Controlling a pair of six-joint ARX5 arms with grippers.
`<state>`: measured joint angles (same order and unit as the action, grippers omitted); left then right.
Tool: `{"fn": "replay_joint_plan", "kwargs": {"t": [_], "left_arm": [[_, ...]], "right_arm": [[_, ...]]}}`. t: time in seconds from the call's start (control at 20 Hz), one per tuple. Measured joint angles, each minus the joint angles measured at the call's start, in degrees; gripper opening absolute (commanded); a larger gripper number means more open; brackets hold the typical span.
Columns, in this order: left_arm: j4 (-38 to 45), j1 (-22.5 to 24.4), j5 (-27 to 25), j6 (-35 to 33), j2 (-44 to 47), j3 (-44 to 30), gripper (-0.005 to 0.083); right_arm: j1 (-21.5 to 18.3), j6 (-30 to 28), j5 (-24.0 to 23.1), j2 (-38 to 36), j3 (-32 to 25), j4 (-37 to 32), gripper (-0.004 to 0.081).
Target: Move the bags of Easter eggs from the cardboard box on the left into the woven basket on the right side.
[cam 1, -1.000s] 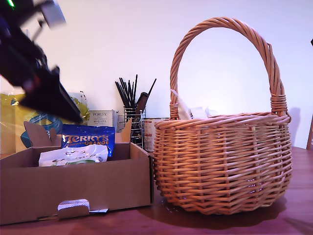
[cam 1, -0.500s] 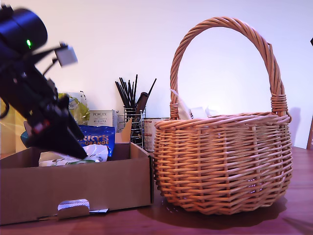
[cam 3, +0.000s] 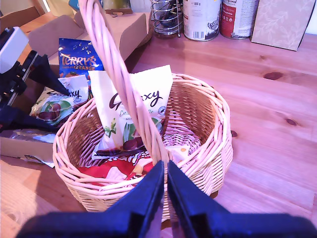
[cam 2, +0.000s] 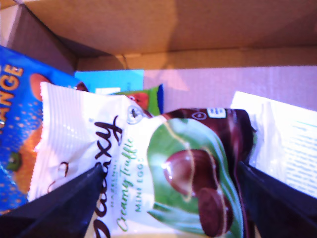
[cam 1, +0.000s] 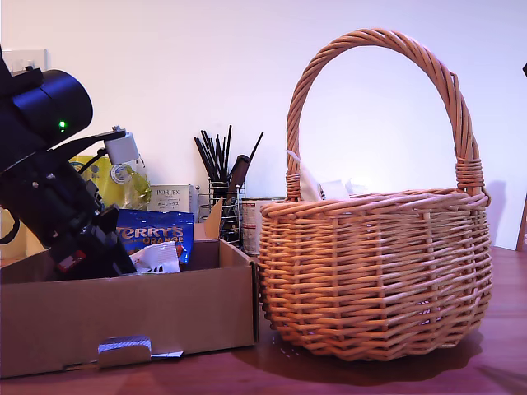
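The cardboard box [cam 1: 165,313] stands at the exterior view's left, with my first gripper [cam 1: 107,263] lowered into it. In the first wrist view that gripper [cam 2: 168,203] is open. Its fingers [cam 2: 64,208] straddle a white egg bag with green print [cam 2: 163,163]. The blue Terry's Orange bag [cam 2: 20,124] leans just beside it at the box's back [cam 1: 156,234]. My second gripper [cam 3: 166,198] hangs shut and empty above the woven basket's rim [cam 3: 218,114]. Inside the basket lie a white Galaxy bag [cam 3: 133,106] and a red bag [cam 3: 109,173].
Behind the box stand a yellow plastic pack [cam 1: 107,177], a white Porlex carton [cam 1: 173,197] and a wire utensil holder [cam 1: 221,193]. Tins [cam 3: 200,17] line the table's back. The basket's tall handle [cam 1: 375,37] arches over it. A white wrapper [cam 2: 282,134] lies beside the gripped-around bag.
My first arm has swung down from above the box into it, its fingers now around the white green-print bag. The basket and the Terry's bag have not moved.
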<state>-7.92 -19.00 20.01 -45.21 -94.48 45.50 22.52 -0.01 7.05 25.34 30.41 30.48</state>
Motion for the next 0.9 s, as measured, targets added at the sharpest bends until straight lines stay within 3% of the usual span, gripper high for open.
{"fn": "replay_joint_plan", "kwargs": {"t": [0.1, 0.15, 0.3, 0.4, 0.5, 0.75, 0.9], "left_arm": [[-0.87, 0.00, 0.04, 0.00, -0.42, 0.31, 0.0760], [-1.03, 0.00, 0.02, 0.00, -0.55, 0.39, 0.0707], [-1.57, -0.02, -0.24, 0.02, -0.57, 0.39, 0.0411], [-2.21, -0.02, -0.22, 0.04, -0.57, 0.44, 0.0297], [-2.86, -0.09, -0.09, 0.04, -0.57, 0.55, 0.0253], [-4.55, -0.09, -0.17, 0.04, -0.52, 1.53, 0.0248], [-10.60, -0.39, -1.09, 0.04, -0.48, 4.17, 0.0248]], "right_arm": [[0.00, 0.00, -0.04, 0.00, 0.00, 0.00, -0.0012], [0.00, 0.02, -0.04, 0.00, 0.00, 0.00, -0.0012], [0.00, 0.00, -0.09, 0.00, 0.00, 0.00, -0.0012], [0.00, 0.00, -0.09, 0.00, 0.00, 0.00, -0.0012], [0.00, 0.00, -0.09, 0.00, 0.02, 0.00, -0.0012], [0.00, 0.00, -0.09, 0.00, 0.00, 0.00, -0.0012], [0.00, 0.00, -0.09, 0.00, 0.02, 0.00, -0.0012]]}}
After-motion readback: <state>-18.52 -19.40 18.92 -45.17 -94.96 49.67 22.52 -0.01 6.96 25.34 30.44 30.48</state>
